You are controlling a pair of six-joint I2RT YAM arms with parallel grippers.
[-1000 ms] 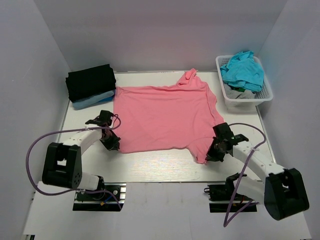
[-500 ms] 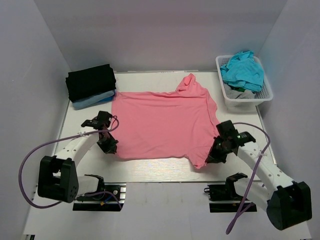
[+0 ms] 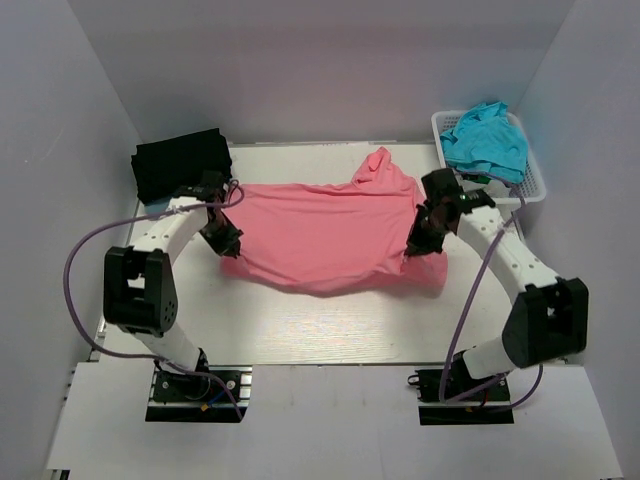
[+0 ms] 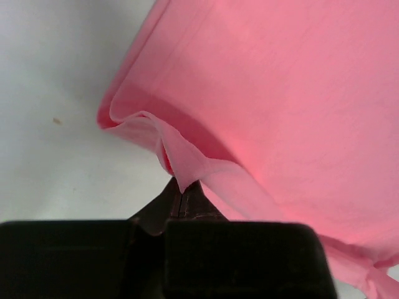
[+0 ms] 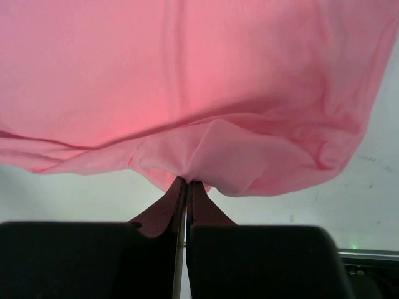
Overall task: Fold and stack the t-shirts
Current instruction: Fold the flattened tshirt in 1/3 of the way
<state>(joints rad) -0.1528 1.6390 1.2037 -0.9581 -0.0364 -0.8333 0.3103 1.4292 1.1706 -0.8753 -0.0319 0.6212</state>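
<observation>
Nearest, the salmon-pink t-shirt point(image 3: 330, 235) sags toward the counter point(image 3: 330, 330), slung mid-counter between the arms. The left gripper point(image 3: 225, 240) at 9 o'clock and the right gripper point(image 3: 420, 238) at 3 o'clock are each clenched on a pinch of its edge. Light and limp, it droops between holds, so hems and corners look the best places to take it. Farther off, a folded black t-shirt point(image 3: 180, 165) sits at 10 o'clock, a teal t-shirt point(image 3: 487, 140) in the basket point(image 3: 533, 190) at 2.

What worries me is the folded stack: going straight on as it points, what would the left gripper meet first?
Not the stack, which lies behind it. The left gripper points into the pink t-shirt it pinches; past that, probably table.
</observation>
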